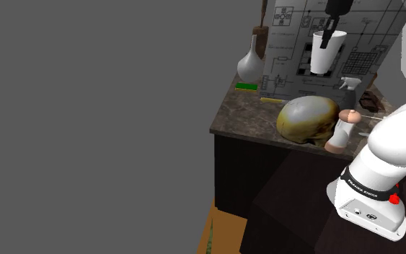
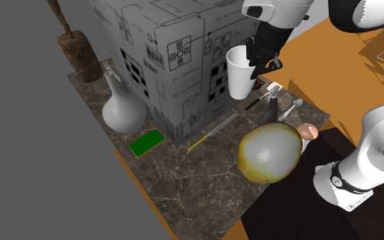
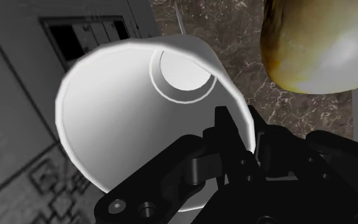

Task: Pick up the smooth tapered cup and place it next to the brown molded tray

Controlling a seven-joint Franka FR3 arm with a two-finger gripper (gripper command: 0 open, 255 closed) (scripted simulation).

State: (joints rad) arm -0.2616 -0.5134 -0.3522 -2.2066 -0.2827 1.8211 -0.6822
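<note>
A plain white tapered cup hangs upright in the air above the dark marbled counter, in front of a large patterned box. My black gripper is shut on the cup's rim from above, one finger inside the wall and one outside. In the wrist view I look down into the cup to its round bottom. A dark brown curved shape, possibly the tray, lies behind a spray bottle at the shoulder view's right.
Under and beside the cup sits a big yellowish dome. A pinkish spool-like thing, a white flask, a green flat block and a yellow stick also lie on the counter.
</note>
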